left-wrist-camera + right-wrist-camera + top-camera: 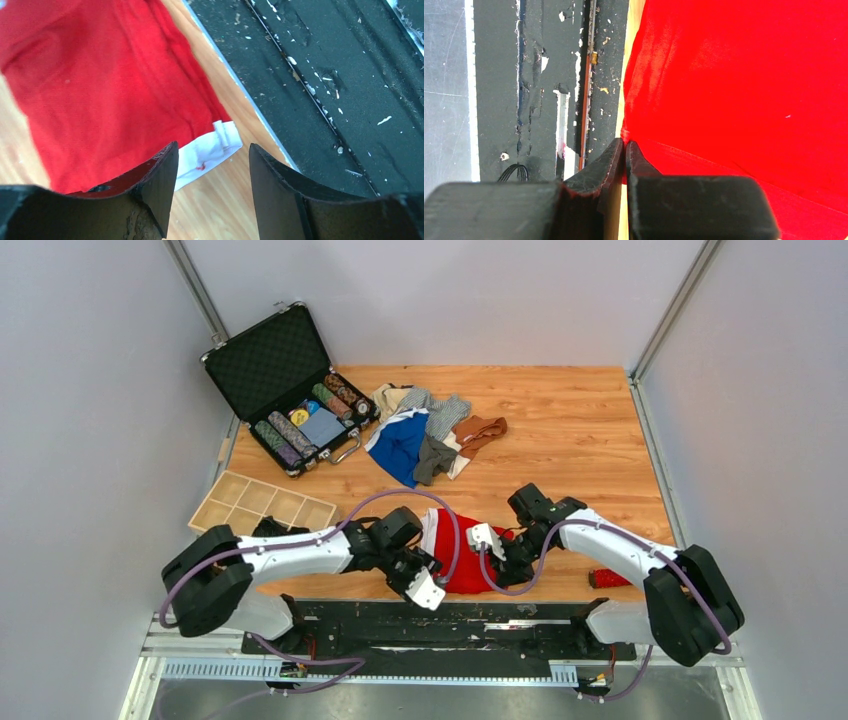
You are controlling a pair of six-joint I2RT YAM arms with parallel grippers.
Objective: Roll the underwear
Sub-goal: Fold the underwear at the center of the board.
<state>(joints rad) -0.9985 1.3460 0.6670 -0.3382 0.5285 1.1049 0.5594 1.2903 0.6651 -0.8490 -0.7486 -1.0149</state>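
Where red underwear (462, 575) lies, pile (425, 435), case (285, 380) beyond

The left arm (290, 552) and right arm (620, 545) have smooth white shells over their long links and bulky, rounded black housings at the joints. A purple cable (395, 495) loops loosely along each arm. The left claw (212, 155) has two thick matte black fingers with wedge-shaped tips, one chipped at its inner edge. The right claw (625, 150) has matching black fingers, blocky behind and lightly scratched.
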